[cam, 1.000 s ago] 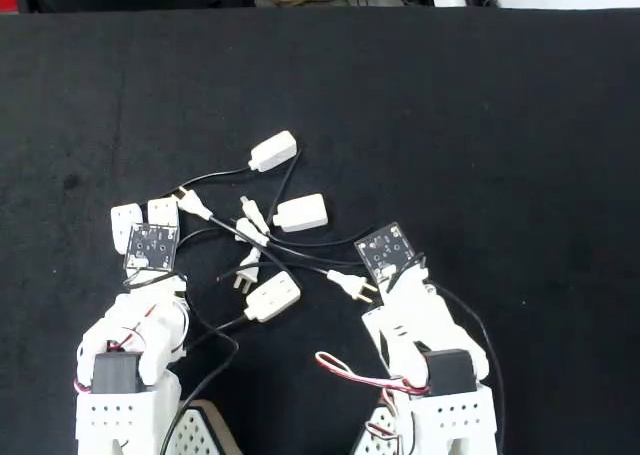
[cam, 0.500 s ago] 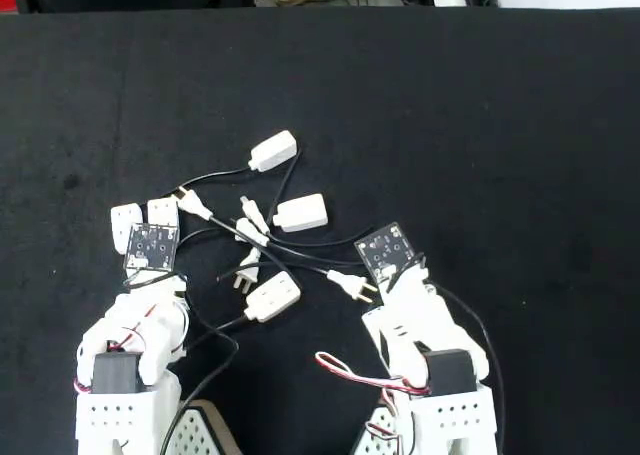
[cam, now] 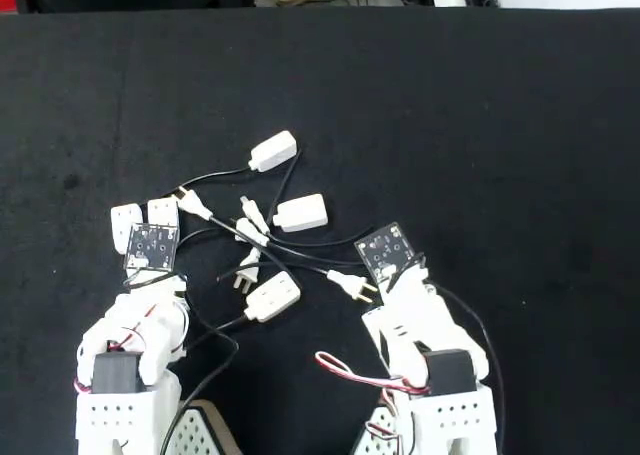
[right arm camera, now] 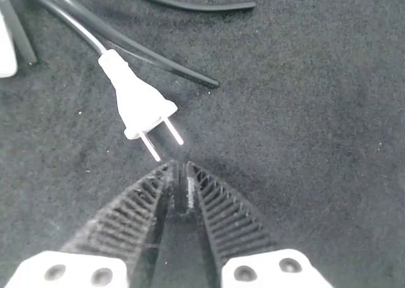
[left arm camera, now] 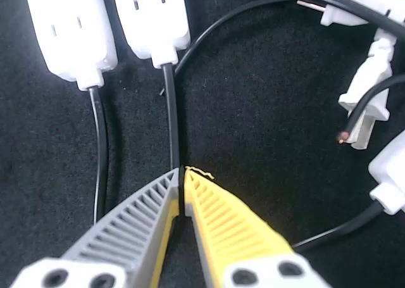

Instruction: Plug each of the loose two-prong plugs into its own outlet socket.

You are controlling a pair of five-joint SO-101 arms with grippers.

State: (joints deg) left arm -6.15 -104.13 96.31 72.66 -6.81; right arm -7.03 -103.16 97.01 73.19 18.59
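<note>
My left gripper is shut, its grey and yellow fingers low over the black cloth. A black cable from one of two white outlet sockets runs to the tips and disappears under them. My right gripper is shut too, its tips just short of the prongs of a white two-prong plug lying flat. In the high view that plug lies left of the right arm. Other plugs lie among the cables, with sockets around them.
Black cables cross in a tangle between the two arms. A white plug body and a cut cable end lie off to the side of the left gripper. The black cloth stretches bare to the far and right sides.
</note>
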